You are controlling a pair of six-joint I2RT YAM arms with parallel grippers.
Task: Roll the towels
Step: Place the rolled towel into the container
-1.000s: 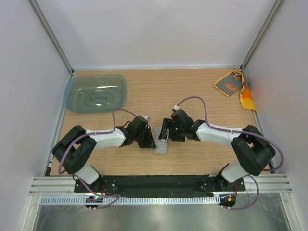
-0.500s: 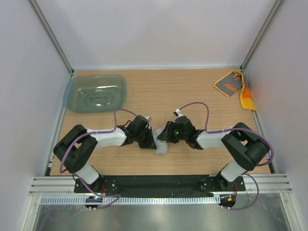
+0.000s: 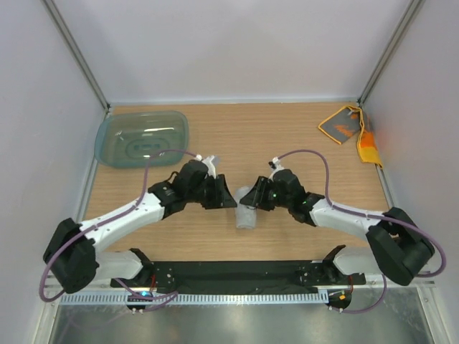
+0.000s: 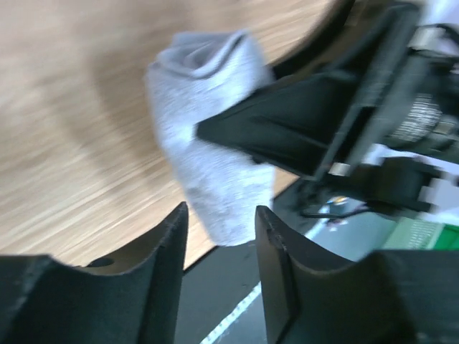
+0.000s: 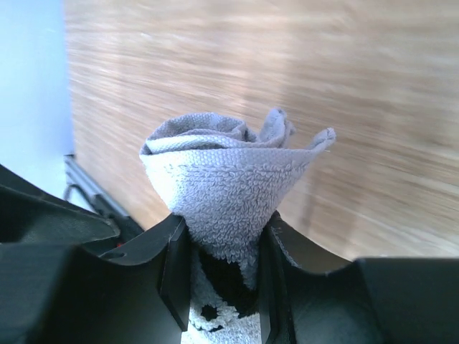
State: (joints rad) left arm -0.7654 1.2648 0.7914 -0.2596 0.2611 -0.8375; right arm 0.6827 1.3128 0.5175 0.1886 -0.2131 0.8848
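The light grey towel (image 3: 246, 215) is a short roll near the table's middle front. My right gripper (image 3: 252, 201) is shut on it; in the right wrist view the grey towel roll (image 5: 222, 168) sticks up between the two fingers of the right gripper (image 5: 222, 229). My left gripper (image 3: 227, 200) stands just left of the roll, open, with nothing between its fingers. In the left wrist view the grey towel roll (image 4: 208, 158) lies just beyond the left gripper (image 4: 221, 215), pinched by the right gripper's black finger. The orange towel (image 3: 343, 126), grey face up, lies unrolled at the back right.
A translucent teal tub (image 3: 142, 137) sits upright at the back left. White walls with metal corner posts close in the table on three sides. A black base plate (image 3: 237, 272) runs along the near edge.
My left gripper has opened and let go of the grey roll. My right gripper closed on the roll. Both arms stretched out from their folded poses.
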